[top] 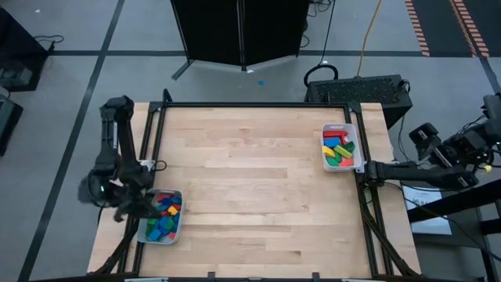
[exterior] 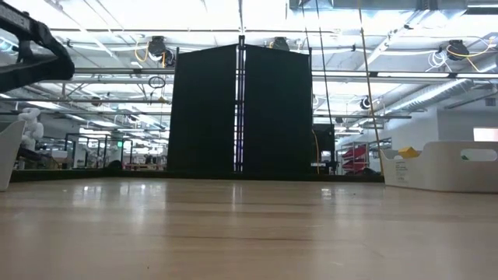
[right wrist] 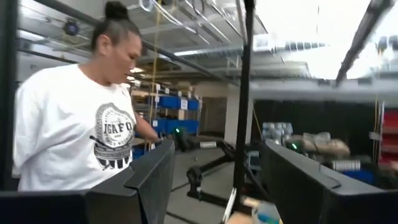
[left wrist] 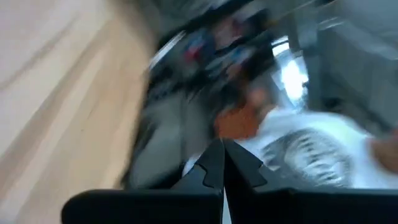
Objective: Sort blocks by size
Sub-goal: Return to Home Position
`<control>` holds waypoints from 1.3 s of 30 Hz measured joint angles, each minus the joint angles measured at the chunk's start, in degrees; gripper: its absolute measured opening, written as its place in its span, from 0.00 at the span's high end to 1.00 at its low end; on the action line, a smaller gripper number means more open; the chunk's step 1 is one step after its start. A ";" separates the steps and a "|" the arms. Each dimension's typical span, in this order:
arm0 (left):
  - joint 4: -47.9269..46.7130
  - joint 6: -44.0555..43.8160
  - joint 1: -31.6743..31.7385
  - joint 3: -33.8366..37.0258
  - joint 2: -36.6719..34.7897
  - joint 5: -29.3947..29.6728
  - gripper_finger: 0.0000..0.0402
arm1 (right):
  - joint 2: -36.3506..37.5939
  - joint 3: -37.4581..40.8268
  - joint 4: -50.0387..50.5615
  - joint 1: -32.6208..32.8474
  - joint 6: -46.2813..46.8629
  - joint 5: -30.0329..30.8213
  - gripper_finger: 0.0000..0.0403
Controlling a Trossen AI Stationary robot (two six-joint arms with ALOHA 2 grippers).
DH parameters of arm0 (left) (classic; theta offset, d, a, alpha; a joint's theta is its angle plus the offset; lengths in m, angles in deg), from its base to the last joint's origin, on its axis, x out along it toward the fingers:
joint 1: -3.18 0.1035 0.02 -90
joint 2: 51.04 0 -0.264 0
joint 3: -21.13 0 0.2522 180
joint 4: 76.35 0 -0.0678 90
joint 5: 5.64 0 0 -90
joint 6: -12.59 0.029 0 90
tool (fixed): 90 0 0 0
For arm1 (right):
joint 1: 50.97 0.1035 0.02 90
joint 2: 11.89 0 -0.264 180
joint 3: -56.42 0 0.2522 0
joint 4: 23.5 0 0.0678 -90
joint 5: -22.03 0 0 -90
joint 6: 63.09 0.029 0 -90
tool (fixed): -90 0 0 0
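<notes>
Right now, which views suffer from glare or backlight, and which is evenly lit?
Low view: ceiling lights glare, the black partition stands silhouetted. Right wrist view: the ceiling is washed out. High view: the table is evenly lit, without glare.

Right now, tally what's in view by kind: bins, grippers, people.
White bins: 2, left bin and right bin, both holding blocks
Grippers: 2, left gripper shut, right gripper open
People: 1, person
Total: 5
</notes>
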 joint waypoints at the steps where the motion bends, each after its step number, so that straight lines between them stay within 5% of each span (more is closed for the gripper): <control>1: 9.53 11.01 0.46 0.92 0.30 1.93 1.00 | 0.00 -0.02 -1.16 0.16 -0.59 -0.31 0.43; 3: 26.85 29.65 2.29 3.74 0.84 2.30 1.00 | 0.00 -0.04 -2.81 0.41 -1.49 -0.79 0.43; 5: 40.37 41.40 5.54 6.68 1.91 -3.32 1.00 | 0.00 -0.04 -3.26 0.71 -1.76 -1.49 0.43; 9: 54.61 46.99 14.39 11.81 4.52 -16.39 1.00 | 0.00 0.66 -3.35 1.60 -2.27 -1.72 0.43; 22: 64.95 64.93 34.84 19.35 0.69 -44.88 1.00 | 0.00 1.83 -3.46 3.04 -2.95 -2.43 0.43; 31: 58.10 70.97 35.76 22.33 -18.22 -44.12 1.00 | 0.09 -1.15 -3.74 8.88 -1.79 2.19 0.43; 36: 51.71 74.05 35.75 22.34 -29.08 -42.12 1.00 | 0.11 -3.36 0.79 11.08 1.51 12.72 0.43; 39: 54.26 77.49 35.65 22.31 -30.28 -44.57 1.00 | 0.11 -4.80 0.15 11.54 1.56 13.06 0.43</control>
